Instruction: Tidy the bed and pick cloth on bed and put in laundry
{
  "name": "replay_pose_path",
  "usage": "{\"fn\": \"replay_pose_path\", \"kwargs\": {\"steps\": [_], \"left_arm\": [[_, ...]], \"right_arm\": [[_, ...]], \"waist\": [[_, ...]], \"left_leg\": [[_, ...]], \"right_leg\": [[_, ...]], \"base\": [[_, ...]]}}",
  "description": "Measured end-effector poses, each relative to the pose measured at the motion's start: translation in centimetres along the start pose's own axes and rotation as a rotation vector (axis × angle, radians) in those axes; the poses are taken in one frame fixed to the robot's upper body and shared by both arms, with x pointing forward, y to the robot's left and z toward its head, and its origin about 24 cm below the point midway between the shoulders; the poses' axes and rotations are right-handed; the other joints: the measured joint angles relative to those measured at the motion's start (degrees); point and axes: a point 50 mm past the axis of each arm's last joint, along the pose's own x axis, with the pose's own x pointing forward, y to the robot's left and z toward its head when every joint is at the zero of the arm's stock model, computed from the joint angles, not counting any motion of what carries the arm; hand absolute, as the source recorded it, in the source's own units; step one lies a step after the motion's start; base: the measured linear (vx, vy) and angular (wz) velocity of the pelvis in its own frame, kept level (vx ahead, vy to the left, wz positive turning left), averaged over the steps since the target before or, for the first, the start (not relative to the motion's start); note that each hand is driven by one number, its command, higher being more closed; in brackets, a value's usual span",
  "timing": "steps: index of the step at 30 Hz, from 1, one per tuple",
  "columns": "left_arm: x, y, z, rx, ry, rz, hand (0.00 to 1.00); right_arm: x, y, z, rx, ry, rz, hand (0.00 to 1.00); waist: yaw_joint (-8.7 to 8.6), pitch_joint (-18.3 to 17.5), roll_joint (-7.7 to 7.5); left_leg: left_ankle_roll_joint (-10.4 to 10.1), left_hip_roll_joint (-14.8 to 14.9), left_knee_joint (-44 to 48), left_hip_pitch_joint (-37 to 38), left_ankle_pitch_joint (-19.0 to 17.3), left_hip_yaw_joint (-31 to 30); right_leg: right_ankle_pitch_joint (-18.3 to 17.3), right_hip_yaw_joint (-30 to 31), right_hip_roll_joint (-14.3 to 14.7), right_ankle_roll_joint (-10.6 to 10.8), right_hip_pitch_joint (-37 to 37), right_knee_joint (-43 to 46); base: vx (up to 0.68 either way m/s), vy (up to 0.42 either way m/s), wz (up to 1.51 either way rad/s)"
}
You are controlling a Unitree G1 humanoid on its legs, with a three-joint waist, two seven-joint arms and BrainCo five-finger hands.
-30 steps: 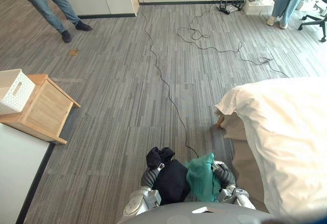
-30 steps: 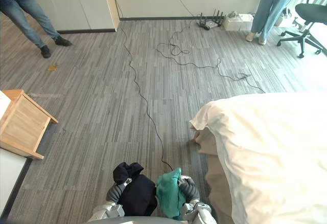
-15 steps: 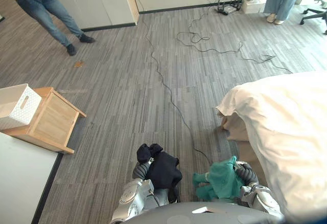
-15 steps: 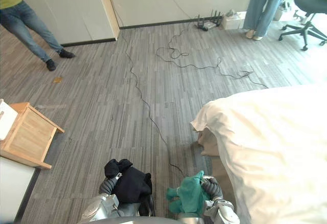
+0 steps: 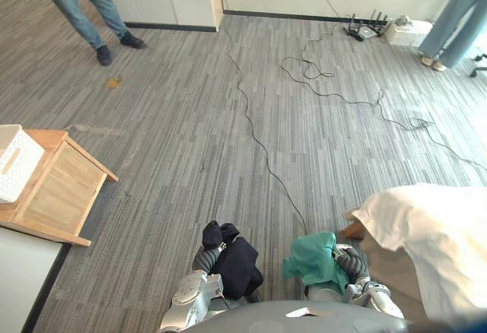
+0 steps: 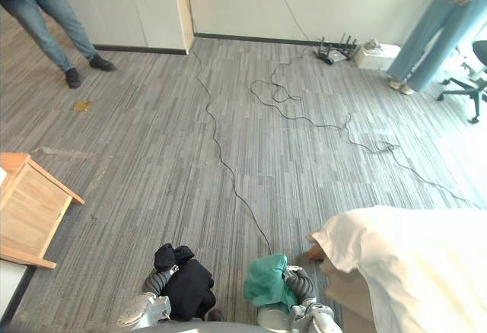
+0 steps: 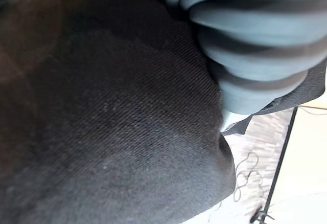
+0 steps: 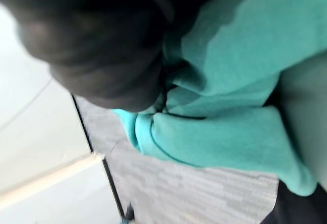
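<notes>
The left hand [image 5: 204,259] shows as a dark ribbed cover low in the head views, with a black cloth [image 5: 237,263] bunched over it. The hand is clamped on the cloth. Up close the black cloth is matte with a fine, tight weave, gathered into one rounded lump with a smaller knob on top. The right hand [image 5: 351,264] carries a teal cloth [image 5: 313,255] draped over it in the same way, and is clamped on that cloth too. The teal cloth is smoother and falls in soft, rolled folds. That makes two cloths, one on each hand, held apart above the grey striped carpet floor [image 5: 190,143].

Just beside the teal cloth is the corner of one bed [image 5: 434,249], its white cover puffy and creased over a beige base. On the robot's left stands one low wooden table [image 5: 61,188], boxy with plain board sides. One white perforated basket [image 5: 11,162] sits on top of it. Two persons stand at the far side: one in blue jeans and dark shoes [image 5: 84,2], and one in pale blue trousers [image 5: 456,21].
</notes>
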Motion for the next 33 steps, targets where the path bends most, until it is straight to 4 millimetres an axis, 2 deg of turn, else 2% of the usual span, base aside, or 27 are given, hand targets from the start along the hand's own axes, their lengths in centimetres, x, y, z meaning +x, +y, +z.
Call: {"fn": "replay_pose_path", "kwargs": {"steps": [1, 2, 3, 4, 5, 6, 7, 8, 9, 10, 11, 12, 14, 16, 17, 18, 20, 22, 23, 25, 26, 27, 28, 29, 31, 32, 33], "left_arm": [[0.1, 0.0, 0.1, 0.005, 0.006, -0.013, 1.00], [0.1, 0.1, 0.0, 0.006, 0.016, -0.020, 1.00], [0.0, 0.4, -0.1, 0.011, 0.024, -0.026, 1.00], [-0.1, 0.5, -0.3, 0.011, 0.033, -0.029, 1.00], [-0.5, 0.9, -1.0, 0.006, 0.060, -0.030, 1.00], [-0.8, 1.1, -1.5, 0.006, 0.074, -0.032, 1.00], [-1.5, 1.2, -2.8, -0.009, 0.114, -0.031, 1.00], [-2.0, 0.9, -3.9, -0.039, 0.144, -0.027, 1.00], [-2.0, 0.9, -3.9, -0.062, 0.142, -0.023, 1.00], [-1.6, 0.2, -3.3, -0.119, 0.104, -0.028, 1.00], [-1.5, 0.1, -3.2, -0.147, 0.096, -0.026, 1.00], [-1.1, -0.2, -2.5, -0.172, 0.067, -0.029, 1.00], [-1.0, -0.3, -2.1, -0.171, 0.036, -0.036, 1.00], [-0.9, -0.4, -1.2, -0.169, -0.020, -0.045, 1.00], [-0.9, -0.3, -0.9, -0.165, -0.035, -0.047, 1.00], [-0.9, -0.2, -0.5, -0.163, -0.054, -0.044, 1.00], [-0.9, -0.2, 0.0, -0.163, -0.080, -0.043, 1.00], [-0.8, -0.2, 0.3, -0.173, -0.094, -0.038, 1.00], [-0.9, -0.2, 0.3, -0.184, -0.095, -0.037, 1.00], [-0.9, -0.2, 0.3, -0.191, -0.090, -0.029, 1.00], [-0.7, 0.1, 0.4, -0.188, -0.085, -0.022, 1.00], [-0.7, 0.2, 0.4, -0.187, -0.085, -0.020, 1.00], [-0.6, 0.7, 0.7, -0.175, -0.091, -0.009, 1.00], [-0.5, 1.1, 1.2, -0.156, -0.106, -0.001, 1.00], [-0.2, 1.0, 1.1, -0.156, -0.093, 0.017, 1.00], [-0.2, 0.9, 0.7, -0.159, -0.076, 0.029, 1.00], [-0.3, 0.8, 0.6, -0.159, -0.069, 0.031, 1.00]], "right_arm": [[0.1, 0.1, 0.1, 0.000, -0.003, 0.002, 1.00], [0.1, 0.1, 0.1, 0.002, -0.005, 0.003, 1.00], [0.1, 0.2, 0.1, 0.006, 0.000, 0.004, 1.00], [0.1, 0.3, 0.1, 0.009, 0.004, 0.005, 1.00], [0.0, 0.4, 0.1, 0.012, 0.010, 0.007, 1.00], [0.0, 0.4, 0.1, 0.013, 0.010, 0.007, 1.00], [-0.2, 0.1, 0.2, 0.003, 0.015, 0.005, 1.00], [-0.1, -0.2, 0.7, -0.021, 0.015, 0.011, 1.00], [0.4, -0.2, 1.2, -0.031, 0.011, 0.015, 1.00], [0.9, -0.4, 2.0, -0.064, 0.010, 0.025, 1.00], [1.1, -0.3, 2.3, -0.077, 0.005, 0.039, 1.00], [1.4, 0.0, 2.6, -0.097, 0.005, 0.063, 1.00], [1.7, -0.1, 2.5, -0.108, 0.018, 0.068, 1.00], [1.7, 0.0, 2.6, -0.118, 0.015, 0.083, 1.00], [1.7, 0.0, 2.7, -0.119, 0.012, 0.087, 1.00], [1.7, -0.2, 3.0, -0.124, 0.006, 0.090, 1.00], [1.6, -0.4, 3.2, -0.137, 0.002, 0.092, 1.00], [1.1, -0.8, 3.3, -0.139, -0.005, 0.082, 1.00], [1.1, -0.9, 3.3, -0.138, -0.007, 0.077, 1.00], [0.9, -1.1, 3.3, -0.135, -0.015, 0.068, 1.00], [0.9, -1.1, 2.9, -0.122, -0.006, 0.053, 1.00], [0.9, -1.1, 2.8, -0.119, -0.003, 0.050, 1.00], [1.2, -0.8, 2.5, -0.107, 0.005, 0.048, 1.00], [1.5, -0.4, 2.4, -0.095, 0.002, 0.049, 1.00], [1.8, -0.2, 2.8, -0.099, -0.008, 0.050, 1.00], [1.7, -0.2, 2.7, -0.098, -0.013, 0.051, 1.00], [1.6, -0.1, 2.7, -0.097, -0.019, 0.053, 1.00]], "waist": [[-0.29, 0.2, 0.11], [-0.09, 0.4, -0.23], [0.21, 0.6, -0.71], [0.34, 0.8, -0.89], [0.74, 0.6, -0.98], [0.85, 0.4, -0.87], [0.70, -0.6, 0.81], [1.01, -1.5, 2.90], [1.12, -1.4, 4.32], [1.43, -0.9, 5.45], [1.55, -0.5, 6.31], [2.22, 0.6, 7.38], [2.86, 1.4, 6.69], [3.81, 2.5, 4.70], [3.98, 2.6, 4.49], [4.31, 2.9, 4.01], [4.29, 3.5, 2.96], [4.54, 3.9, 2.47], [4.57, 3.9, 2.48], [4.57, 3.3, 2.40], [5.59, 2.2, 1.31], [5.68, 1.9, 0.81], [5.80, 0.6, -1.83], [5.30, 0.6, -3.98], [4.53, 0.9, -4.44], [3.82, 1.5, -3.31], [3.45, 1.7, -2.76]], "left_leg": [[-1.3, 0.7, 0.1, 1.2, -0.7, -2.3], [-3.0, 1.0, 0.2, 2.9, -1.9, -4.5], [-4.2, 1.0, 0.5, 4.0, -3.3, -5.7], [-4.6, 1.2, 1.2, 5.0, -4.7, -6.6], [-4.4, 2.1, 4.3, 7.0, -9.3, -9.0], [-4.5, 2.6, 6.0, 7.6, -11.4, -9.9], [-6.0, 5.2, 8.2, 8.4, -14.9, -11.4], [-7.2, 7.7, 12.6, 7.8, -15.6, -12.0], [-7.4, 9.2, 20.2, 4.1, -14.5, -10.8], [-7.4, 12.0, 33.6, -3.2, -8.8, -10.5], [-7.0, 13.6, 39.7, -6.5, -3.6, -10.0], [-7.5, 15.4, 49.1, -10.7, -0.9, -9.8], [-8.4, 13.4, 54.8, -14.6, -2.1, -10.2], [-9.0, 7.8, 48.8, -18.7, -3.4, -8.8], [-8.9, 6.8, 45.7, -20.0, -3.6, -7.5], [-8.4, 5.0, 37.4, -21.7, -3.7, -4.7], [-7.1, 2.2, 21.4, -22.5, -0.6, 1.6], [-5.7, 0.6, 5.1, -22.8, 7.2, 10.2], [-4.6, 0.6, 3.6, -23.0, 8.1, 12.1], [-1.0, 1.0, 1.1, -22.3, 9.4, 18.9], [8.2, 0.4, 1.4, -21.4, 14.0, 18.9], [9.2, 0.1, 1.5, -21.2, 14.0, 18.9], [10.7, -1.7, 0.7, -19.9, 12.4, 17.7], [10.9, -4.1, -0.1, -17.0, 10.3, 13.7], [9.8, -4.9, 1.0, -13.5, 8.1, 9.7], [9.0, -4.4, 1.3, -9.1, 6.6, 5.7], [8.8, -4.0, 1.3, -7.0, 6.0, 4.1]], "right_leg": [[2.8, 0.3, 1.3, 0.8, -0.6, -11.5], [8.0, 2.1, 2.0, 0.9, -0.8, -22.8], [11.2, 3.8, 2.0, 1.8, -0.6, -27.8], [12.5, 5.0, 1.8, 2.3, -0.7, -29.3], [13.4, 8.1, 1.2, 1.9, -1.0, -26.4], [13.9, 8.9, 1.4, 0.9, -1.4, -23.5], [16.1, 7.9, 2.5, -0.4, -3.0, -16.2], [11.4, 6.1, 4.4, -2.1, -3.5, -12.1], [9.6, 5.3, 5.5, -2.9, -3.4, -10.9], [8.1, 4.1, 6.9, -4.0, -2.2, -11.7], [7.3, 3.7, 8.1, -4.8, -0.7, -12.9], [6.6, 3.4, 10.3, -6.5, 3.3, -15.6], [5.2, 3.3, 12.2, -8.8, 10.0, -20.1], [4.4, 3.3, 13.3, -9.2, 17.7, -26.3], [4.2, 3.3, 13.7, -9.2, 19.2, -27.8], [3.7, 3.1, 14.3, -9.4, 22.0, -30.3], [2.9, 1.5, 14.3, -8.7, 26.0, -33.0], [1.9, -0.6, 15.3, -7.0, 31.8, -36.8], [1.5, -1.1, 15.9, -6.3, 33.2, -37.3], [-1.0, -2.7, 17.4, -2.8, 36.8, -35.7], [-3.2, -3.2, 16.2, -1.2, 34.6, -25.6], [-3.2, -3.4, 15.4, -1.0, 33.3, -22.4], [-0.7, -3.9, 11.1, 1.1, 26.9, -6.9], [11.3, -4.2, 5.8, 1.1, 18.8, 12.0], [9.4, -5.7, 1.0, -2.8, 14.1, 23.0], [7.1, -6.1, -0.7, -4.1, 12.3, 25.4], [6.3, -5.8, -1.1, -4.0, 11.6, 24.9]], "base": [[0.56, -0.234, 1.31], [0.47, -0.238, 1.26], [0.36, -0.232, 1.03], [0.45, -0.372, 1.10], [0.46, -0.407, 0.92], [0.58, -0.560, 0.98], [0.54, -0.519, 0.63], [0.55, -0.498, 0.49], [0.51, -0.505, 0.22], [0.37, -0.400, 0.06], [0.56, -0.586, -0.04], [0.48, -0.440, -0.21], [0.50, -0.409, -0.29], [0.50, -0.377, -0.20], [0.54, -0.363, -0.10], [0.50, -0.260, 0.03], [0.52, -0.242, 0.23], [0.52, -0.185, 0.39], [0.55, -0.127, 0.31], [0.63, -0.104, 0.36], [0.60, -0.077, 0.36], [0.62, -0.058, 0.42], [0.73, -0.093, 0.73], [0.74, -0.104, 0.96], [0.59, -0.093, 1.17], [0.55, -0.076, 1.30], [0.68, -0.118, 1.60]]}}
